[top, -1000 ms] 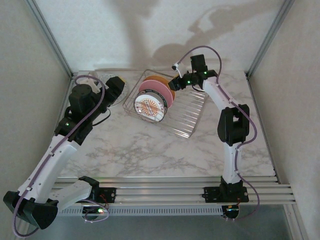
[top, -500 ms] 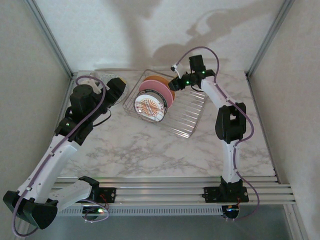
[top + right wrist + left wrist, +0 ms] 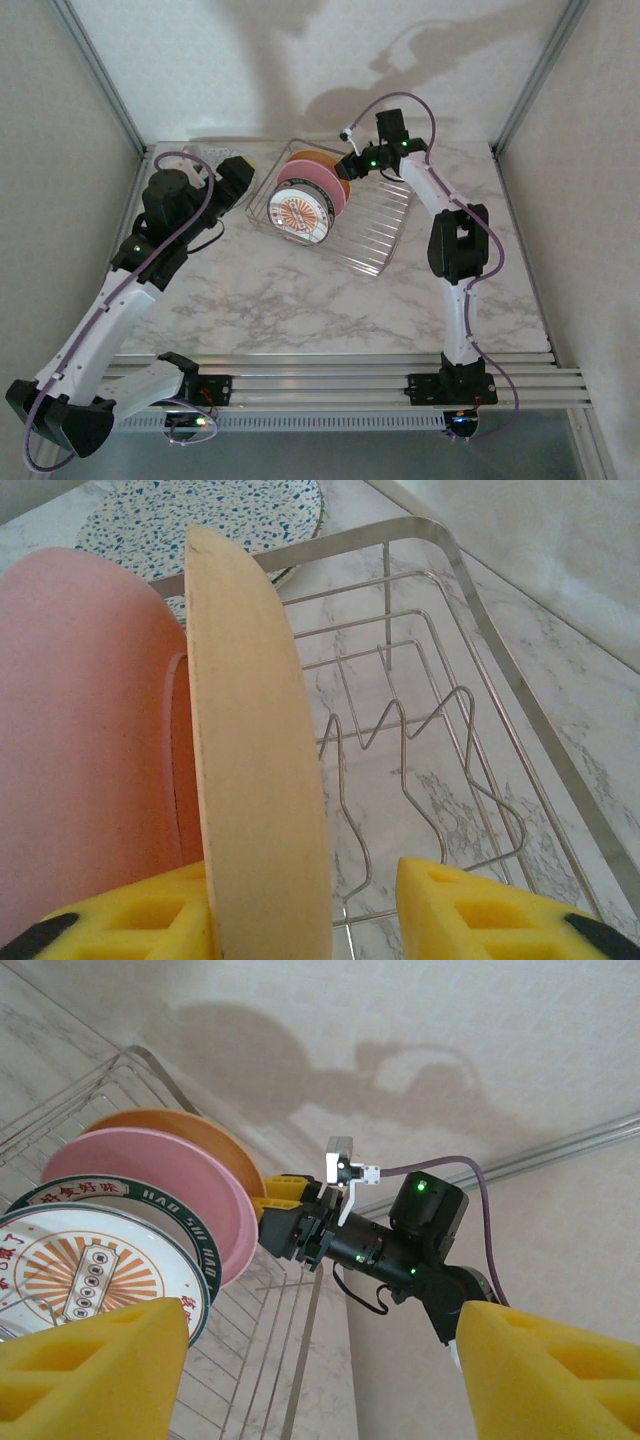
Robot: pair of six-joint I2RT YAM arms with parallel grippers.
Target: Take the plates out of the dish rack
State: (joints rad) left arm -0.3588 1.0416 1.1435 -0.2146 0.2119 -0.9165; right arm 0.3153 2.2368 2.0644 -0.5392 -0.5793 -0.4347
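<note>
The silvery wire dish rack point(image 3: 385, 240) holds four upright plates: a plain orange one point(image 3: 318, 158) at the back, a pink one point(image 3: 308, 180), a green-rimmed one, and a small white sunburst plate point(image 3: 298, 215) in front. My right gripper point(image 3: 347, 168) straddles the orange plate's rim point(image 3: 250, 730). Its left pad point(image 3: 130, 920) sits against the plate while the right pad point(image 3: 490, 910) stands apart from it, so it is open. My left gripper point(image 3: 243, 180) hovers left of the rack, open and holding nothing. From there it faces the sunburst plate point(image 3: 90, 1260) and the right gripper point(image 3: 280, 1210).
A blue-speckled white plate point(image 3: 200, 520) lies flat on the marble table beyond the rack's far end, partly under my left arm point(image 3: 165, 200). Upright wire tines point(image 3: 440, 770) stand just right of the orange plate. Walls close the table at the back and both sides.
The right gripper's jaws have narrowed around the orange plate's rim, and that arm has crept slightly left. The left arm and the plates have not moved.
</note>
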